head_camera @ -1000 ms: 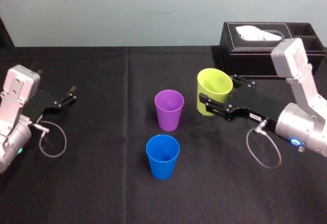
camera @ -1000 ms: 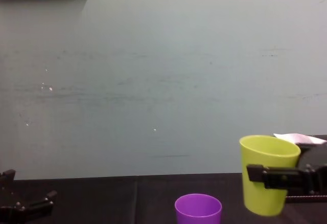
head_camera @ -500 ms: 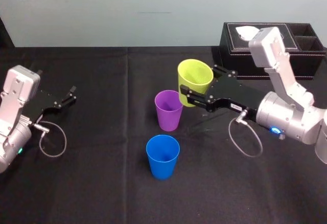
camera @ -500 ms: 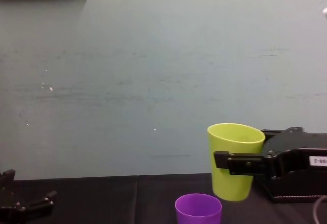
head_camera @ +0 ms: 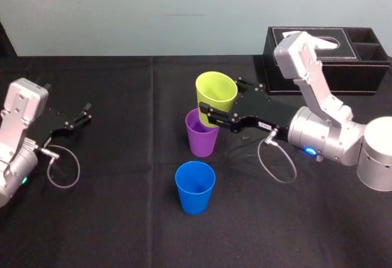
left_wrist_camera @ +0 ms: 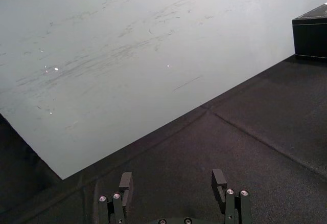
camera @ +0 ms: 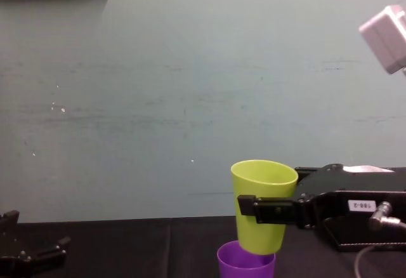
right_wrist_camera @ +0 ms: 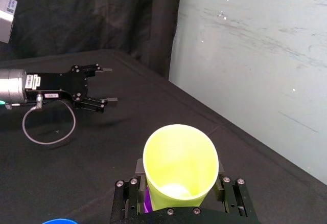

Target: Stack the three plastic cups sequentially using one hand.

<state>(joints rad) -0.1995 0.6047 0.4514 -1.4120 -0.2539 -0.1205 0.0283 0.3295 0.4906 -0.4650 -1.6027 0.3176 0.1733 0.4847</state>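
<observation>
Right gripper [head_camera: 214,116]: flat black fingers clamped on opposite walls of the yellow-green cup [head_camera: 215,92], at mid-height. The cup is smooth plastic, tapered, upright with its mouth up. It hangs directly over the purple cup [head_camera: 202,139], narrow base at the purple rim; inside or just above, cannot tell. Blue cup [head_camera: 195,187], same shape, stands apart in front of the purple cup on black cloth [head_camera: 122,219]. Boxy black tissue box [head_camera: 318,66] sits behind and right of it. Left gripper [head_camera: 82,114] is well left of it, fingers spread, empty.
</observation>
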